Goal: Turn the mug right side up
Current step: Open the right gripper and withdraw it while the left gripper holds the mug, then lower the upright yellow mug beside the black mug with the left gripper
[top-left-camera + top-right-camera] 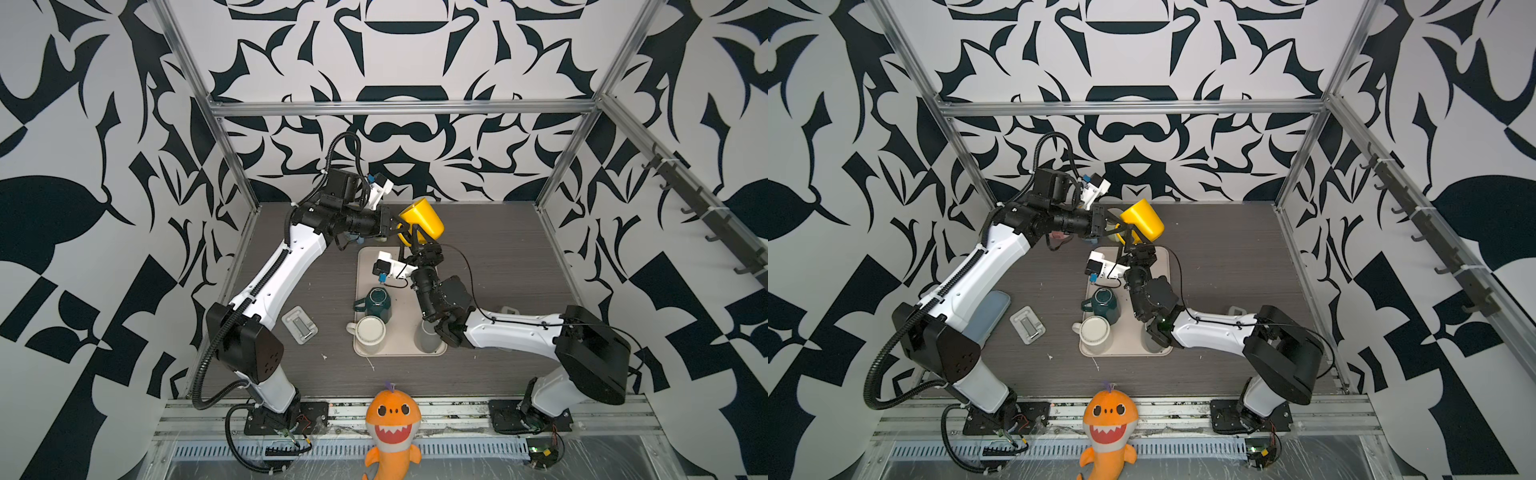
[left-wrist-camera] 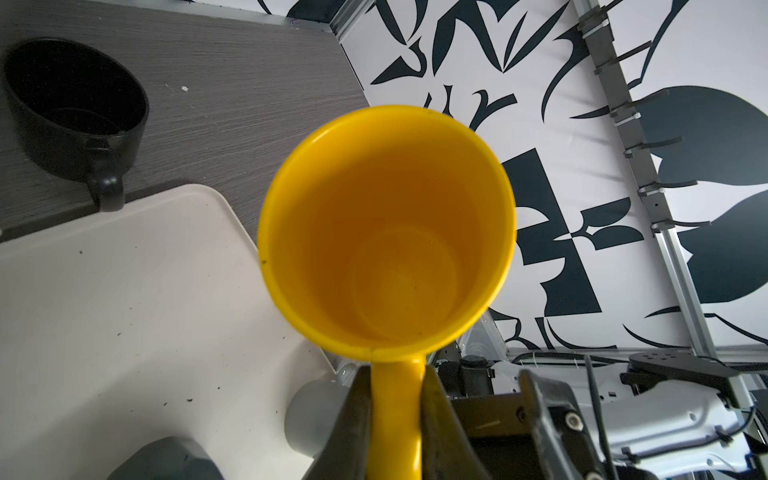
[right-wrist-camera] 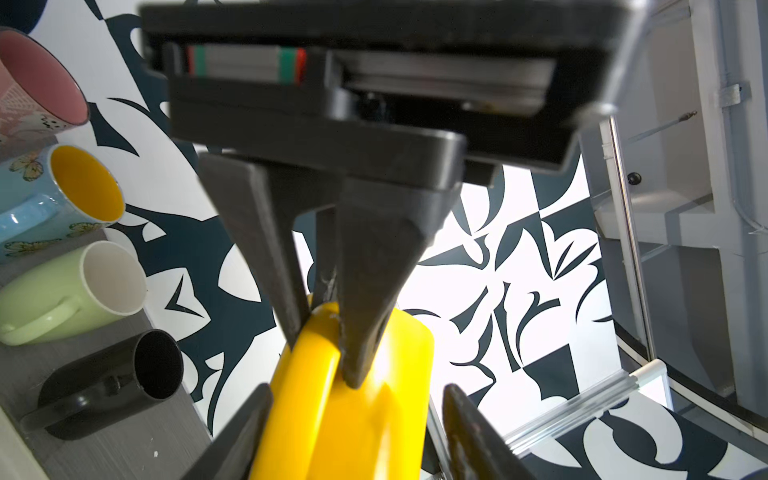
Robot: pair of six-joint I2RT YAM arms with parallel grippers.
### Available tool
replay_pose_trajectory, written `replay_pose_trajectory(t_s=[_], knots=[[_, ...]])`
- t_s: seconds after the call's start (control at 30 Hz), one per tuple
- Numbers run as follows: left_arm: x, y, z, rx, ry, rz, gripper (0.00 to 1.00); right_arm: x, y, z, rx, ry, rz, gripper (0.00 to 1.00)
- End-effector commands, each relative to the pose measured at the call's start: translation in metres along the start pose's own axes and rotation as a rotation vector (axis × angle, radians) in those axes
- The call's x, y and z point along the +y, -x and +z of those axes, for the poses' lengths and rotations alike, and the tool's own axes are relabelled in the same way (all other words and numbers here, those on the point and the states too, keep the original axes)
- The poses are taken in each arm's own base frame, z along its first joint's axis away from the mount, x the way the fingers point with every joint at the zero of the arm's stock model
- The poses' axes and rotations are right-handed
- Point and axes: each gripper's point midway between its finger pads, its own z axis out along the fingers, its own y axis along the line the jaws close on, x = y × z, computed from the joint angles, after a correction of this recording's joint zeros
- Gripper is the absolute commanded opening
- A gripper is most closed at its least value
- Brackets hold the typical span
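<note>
The yellow mug hangs tilted in the air above the far end of the tray, its mouth turned up and toward the left in both top views. My left gripper is shut on its handle; the left wrist view looks straight into the mug, with the handle pinched between the left gripper's two fingers. My right gripper reaches up from below. In the right wrist view the right gripper stands open, its fingers on either side of the mug, one clearly apart from it.
A beige tray holds an upside-down dark green mug, an upside-down white mug and a grey cup half under my right arm. Upright mugs, one black, stand behind it. A grey plastic piece lies left of the tray.
</note>
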Motion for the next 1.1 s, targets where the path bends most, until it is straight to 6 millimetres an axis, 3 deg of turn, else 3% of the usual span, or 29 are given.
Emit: replay_pose_trajectory(t_s=[0.0,0.2,0.23,0.27,0.3,0.37,0.43,0.53,0.83,0.93,1.07], knots=[[0.006,0.027,-0.007,-0.128,0.063,0.064,0.00,-0.094,0.004,-0.016,-0.015,-0.220,0.285,0.66],[0.000,0.050,-0.010,-0.215,0.053,0.101,0.00,-0.071,-0.016,-0.030,0.090,-0.079,0.410,0.68],[-0.002,0.053,-0.010,-0.228,0.046,0.106,0.00,-0.066,-0.021,-0.033,0.109,-0.052,0.441,0.71],[-0.003,0.056,-0.010,-0.241,0.042,0.110,0.00,-0.065,-0.026,-0.036,0.129,-0.037,0.475,0.80],[-0.004,0.060,-0.010,-0.256,0.038,0.113,0.00,-0.062,-0.031,-0.040,0.146,-0.012,0.507,0.80],[-0.004,0.066,-0.010,-0.281,0.034,0.117,0.00,-0.056,-0.040,-0.049,0.179,0.037,0.592,0.81],[-0.004,0.072,-0.007,-0.308,0.023,0.123,0.00,-0.053,-0.052,-0.057,0.218,0.081,0.705,0.73],[0.001,0.082,-0.002,-0.349,0.024,0.131,0.00,-0.049,-0.078,-0.067,0.310,0.135,0.853,0.70],[0.026,0.090,0.048,-0.384,0.130,0.181,0.00,-0.026,-0.146,-0.089,0.653,0.321,1.299,0.73],[0.043,0.094,0.066,-0.409,0.232,0.200,0.00,-0.014,-0.149,-0.091,0.763,0.438,1.439,0.74],[0.057,0.098,0.093,-0.423,0.304,0.222,0.00,0.005,-0.136,-0.095,0.863,0.622,1.555,0.74]])
